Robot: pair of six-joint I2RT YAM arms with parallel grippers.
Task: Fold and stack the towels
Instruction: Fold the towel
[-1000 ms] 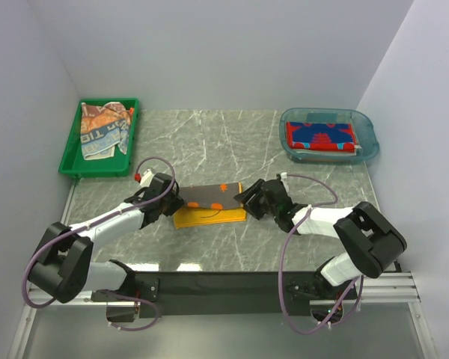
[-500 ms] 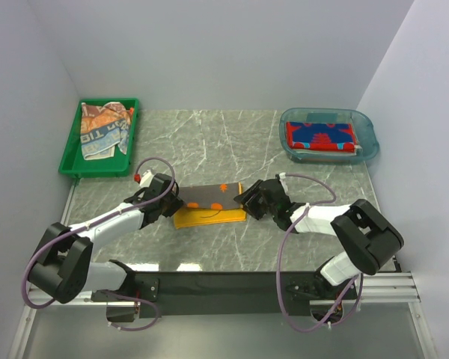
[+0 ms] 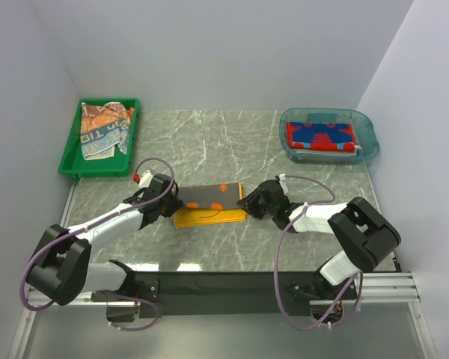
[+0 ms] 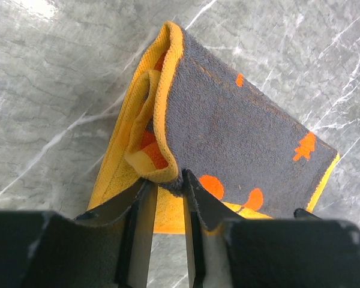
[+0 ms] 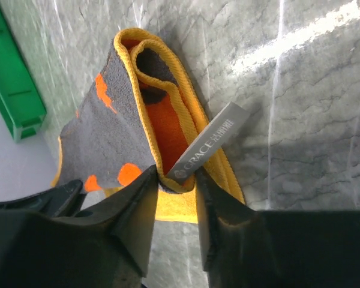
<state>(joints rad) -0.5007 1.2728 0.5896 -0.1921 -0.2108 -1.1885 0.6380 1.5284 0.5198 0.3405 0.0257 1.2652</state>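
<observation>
Both arms stretch low and inward, the left gripper (image 4: pixel 167 177) and right gripper (image 5: pixel 175 174) each pinching the orange-grey towel (image 4: pixel 240 129).

The orange-grey towel (image 4: pixel 240 126) was matt, fuzzy terry cloth with a smooth woven label (image 5: pixel 207 141); the marble-patterned tabletop (image 3: pixel 209 142) looked polished, the green tray (image 3: pixel 97 167) glossy plastic.

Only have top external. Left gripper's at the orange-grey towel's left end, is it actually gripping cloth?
Observer: Yes. The left wrist view shows the left gripper pinching the orange-grey towel at a folded, yellow-hemmed corner.
Operator: Right side?
Observer: In the right wrist view, the right gripper has the opposite folded hem between its fingers, with cloth filling the gap.
Operator: Anything in the way there?
Observer: A grey label reading GRACE sticks out of the hem, and its lower end sits between the fingers.
</observation>
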